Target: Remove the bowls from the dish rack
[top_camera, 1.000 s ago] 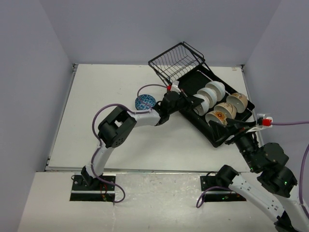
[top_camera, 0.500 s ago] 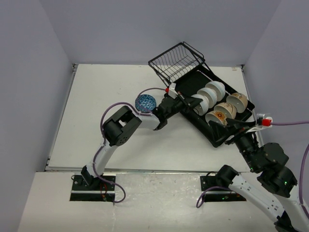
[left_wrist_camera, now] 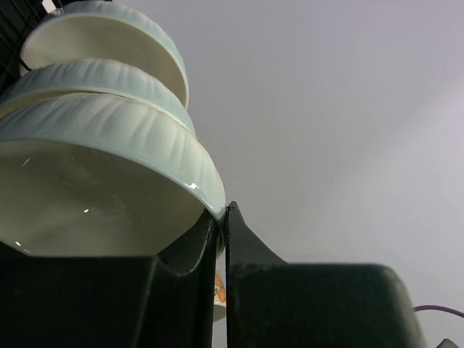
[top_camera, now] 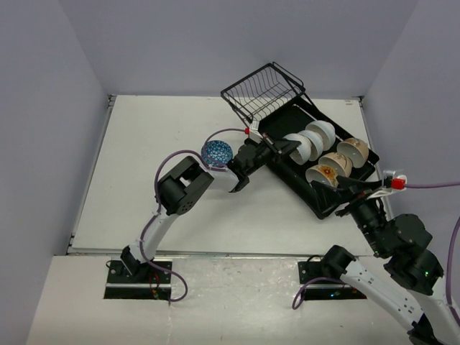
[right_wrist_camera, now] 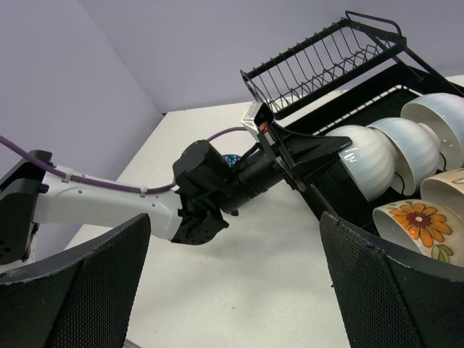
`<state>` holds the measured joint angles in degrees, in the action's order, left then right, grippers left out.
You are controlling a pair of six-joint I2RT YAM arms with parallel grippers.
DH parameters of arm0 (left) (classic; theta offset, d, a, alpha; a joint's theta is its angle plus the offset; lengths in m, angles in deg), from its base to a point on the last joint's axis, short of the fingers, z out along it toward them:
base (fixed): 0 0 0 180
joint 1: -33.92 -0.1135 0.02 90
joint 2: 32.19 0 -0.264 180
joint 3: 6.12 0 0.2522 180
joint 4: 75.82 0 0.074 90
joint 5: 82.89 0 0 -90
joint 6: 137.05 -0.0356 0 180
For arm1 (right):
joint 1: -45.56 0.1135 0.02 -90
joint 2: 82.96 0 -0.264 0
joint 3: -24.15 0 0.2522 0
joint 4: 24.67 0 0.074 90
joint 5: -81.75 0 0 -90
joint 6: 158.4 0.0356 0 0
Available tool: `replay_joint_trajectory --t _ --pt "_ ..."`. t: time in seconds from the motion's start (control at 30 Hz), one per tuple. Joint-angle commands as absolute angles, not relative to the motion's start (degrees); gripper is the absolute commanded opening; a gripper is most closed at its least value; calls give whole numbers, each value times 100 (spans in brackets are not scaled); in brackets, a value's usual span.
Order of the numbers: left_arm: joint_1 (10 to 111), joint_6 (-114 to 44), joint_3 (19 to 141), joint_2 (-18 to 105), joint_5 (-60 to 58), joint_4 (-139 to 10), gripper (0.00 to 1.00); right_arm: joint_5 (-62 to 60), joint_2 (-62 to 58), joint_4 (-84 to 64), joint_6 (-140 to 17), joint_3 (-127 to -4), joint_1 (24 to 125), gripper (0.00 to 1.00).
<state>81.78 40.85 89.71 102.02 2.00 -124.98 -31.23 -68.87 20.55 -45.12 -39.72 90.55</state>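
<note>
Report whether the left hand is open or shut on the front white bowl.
Shut: the left hand pinches the rim of the front white bowl between its fingers, with no gap showing.

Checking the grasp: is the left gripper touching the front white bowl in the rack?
Touching. The left wrist view shows the left gripper pinching the rim of the front white bowl, with one finger on each side of it.

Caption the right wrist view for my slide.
Left gripper pinches the rim of a white ribbed bowl standing in the dish rack.
</note>
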Motion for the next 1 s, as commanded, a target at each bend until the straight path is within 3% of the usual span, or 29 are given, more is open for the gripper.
replay_joint_trajectory --t 0.0,0.97 --pt "8121 4058 9246 10132 368 -13466 0 -3083 -6898 1827 -4608 -3936 9056 99" --pt "8121 3988 8490 9393 280 -14072 0 -3031 -6819 1818 -4626 -3927 9065 99"
